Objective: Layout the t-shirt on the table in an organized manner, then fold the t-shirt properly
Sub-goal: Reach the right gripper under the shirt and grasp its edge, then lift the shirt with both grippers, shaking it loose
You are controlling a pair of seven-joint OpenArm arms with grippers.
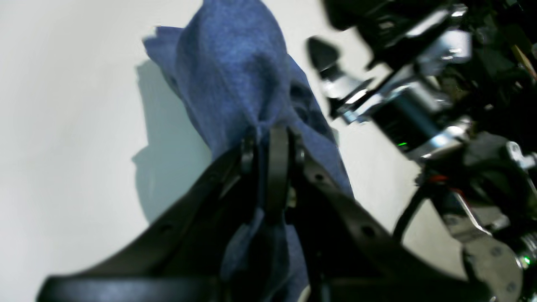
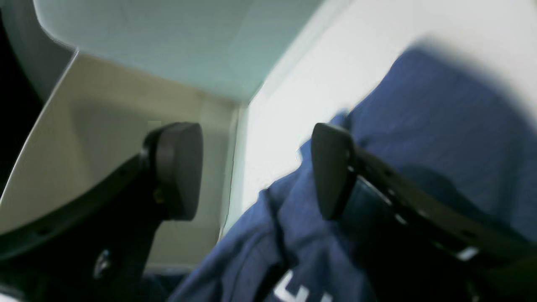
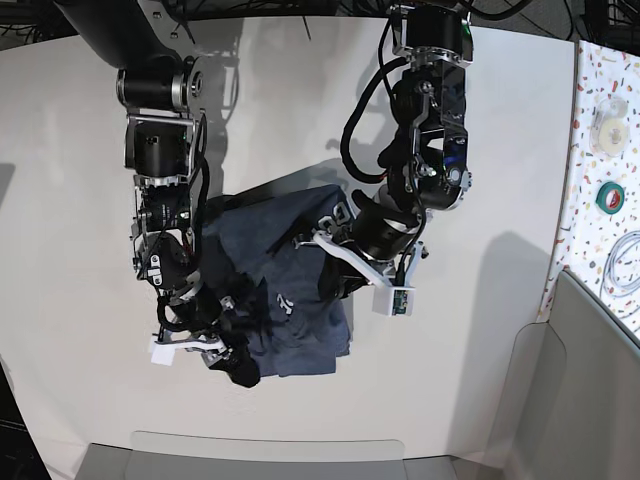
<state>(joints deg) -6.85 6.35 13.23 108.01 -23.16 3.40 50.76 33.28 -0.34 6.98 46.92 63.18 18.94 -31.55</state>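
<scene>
The dark navy t-shirt [image 3: 285, 295] lies crumpled in a heap in the middle of the white table [image 3: 80, 150]. My left gripper [image 1: 272, 140] is shut on a bunch of the blue cloth [image 1: 235, 71], which rises from the table to its fingertips. In the base view this gripper [image 3: 318, 243] sits over the heap's upper right part. My right gripper [image 2: 254, 172] is open at the shirt's near left corner [image 3: 237, 368]. One finger hangs over the cloth [image 2: 440, 138], the other over bare surface. White lettering [image 2: 293, 293] shows on the shirt below it.
A speckled strip [image 3: 600, 130] with tape rolls and a white cable runs along the right edge. A grey bin [image 3: 590, 400] stands at the front right. A pale raised panel [image 3: 270, 445] runs along the table's front edge. The right arm's body [image 1: 440, 105] is close beside the left gripper.
</scene>
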